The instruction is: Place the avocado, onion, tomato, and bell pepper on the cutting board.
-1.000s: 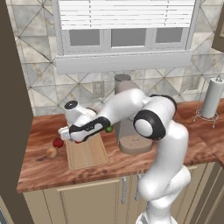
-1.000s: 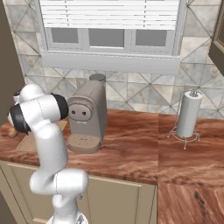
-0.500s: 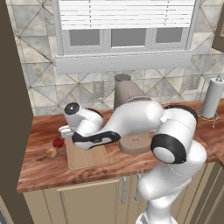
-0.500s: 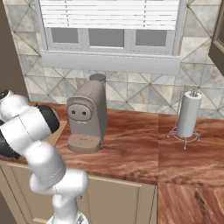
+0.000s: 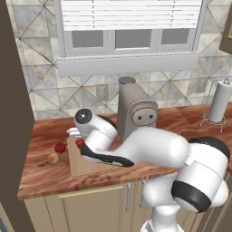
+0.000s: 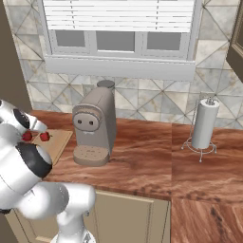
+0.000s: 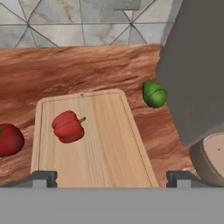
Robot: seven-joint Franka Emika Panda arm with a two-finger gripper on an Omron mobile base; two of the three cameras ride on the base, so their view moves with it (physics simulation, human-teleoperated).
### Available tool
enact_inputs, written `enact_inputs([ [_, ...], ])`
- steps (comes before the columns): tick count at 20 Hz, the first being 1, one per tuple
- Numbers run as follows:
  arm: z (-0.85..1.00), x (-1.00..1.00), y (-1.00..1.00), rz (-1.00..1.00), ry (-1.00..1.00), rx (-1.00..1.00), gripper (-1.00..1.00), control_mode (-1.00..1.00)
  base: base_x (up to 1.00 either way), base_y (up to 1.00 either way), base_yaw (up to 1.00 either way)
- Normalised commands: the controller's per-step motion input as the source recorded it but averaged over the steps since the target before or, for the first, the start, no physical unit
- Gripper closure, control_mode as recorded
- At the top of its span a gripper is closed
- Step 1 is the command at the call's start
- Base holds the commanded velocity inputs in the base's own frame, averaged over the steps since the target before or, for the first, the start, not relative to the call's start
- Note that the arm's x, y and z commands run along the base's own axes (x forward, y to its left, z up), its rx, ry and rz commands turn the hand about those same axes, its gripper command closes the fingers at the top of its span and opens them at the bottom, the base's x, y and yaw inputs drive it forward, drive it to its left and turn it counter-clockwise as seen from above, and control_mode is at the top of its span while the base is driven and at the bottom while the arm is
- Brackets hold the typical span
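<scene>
The gripper (image 7: pixel 111 177) is being held wide open and empty above the board (image 7: pixel 94 144); the avocado (image 7: pixel 154 94), beside the board's far corner, is to be approached squarely.

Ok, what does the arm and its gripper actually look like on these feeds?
The arm is glossy white with rounded, bulbous links and dark grey to black bands at the joints, one capped by a dark round disc near the wrist. No cables but a few small markings are visible. In the hand view, the gripper shows two small dark grey, blocky finger tips.
</scene>
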Motion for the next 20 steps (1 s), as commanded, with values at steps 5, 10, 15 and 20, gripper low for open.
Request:
enact_inputs([
  [5, 0.28, -0.51, -0.47, 0.07, -0.01, 0.00, -1.00, -1.00, 0.00, 0.00, 0.00],
  [10, 0.17, -0.36, -0.33, 0.15, -0.03, -0.02, -1.00, -1.00, 0.00, 0.00, 0.00],
  [15, 0.21, -0.14, -0.19, 0.14, -0.18, -0.13, -1.00, -1.00, 0.00, 0.00, 0.00],
  [20, 0.12, 0.01, 0.00, 0.24, 0.02, -0.21, -1.00, -1.00, 0.00, 0.00, 0.00],
])
